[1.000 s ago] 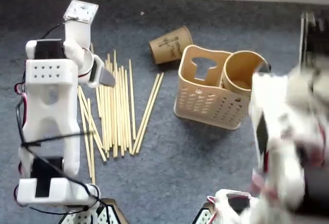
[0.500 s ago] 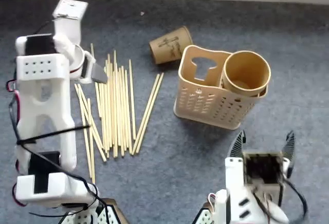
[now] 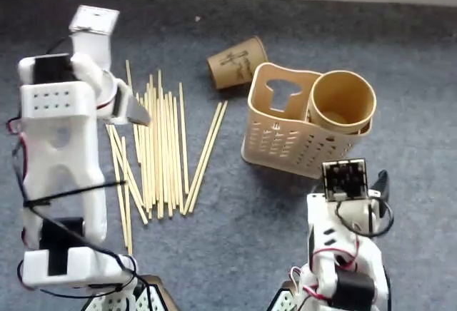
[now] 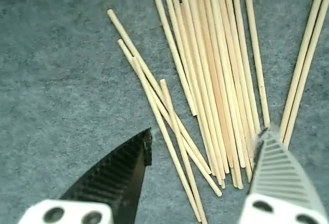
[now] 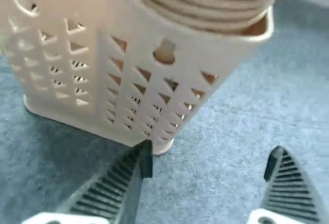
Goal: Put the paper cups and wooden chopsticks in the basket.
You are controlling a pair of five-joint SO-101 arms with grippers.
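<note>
Basket [image 3: 285, 143]: stands upright on the grey worktop [image 3: 250, 243]. It has two compartments. The one nearer the right arm holds a nested stack of paper cups [image 3: 343, 100], rims above the basket wall. The other is topped by a panel with a cut-out (contents not discernible).

Loose paper cup [image 3: 235, 61]: lies on its side just beyond the basket, near its far corner.

Wooden chopsticks [image 3: 161, 147]: spread flat in a loose fan, apart from the basket, with a strip of worktop between them.

Left gripper [image 4: 205, 134]: fingers spread apart, holding nothing, above the near ends of the chopsticks.

Right gripper [image 5: 211, 152]: fingers apart, holding nothing, just in front of the basket's near corner, with open worktop beneath it.
</note>
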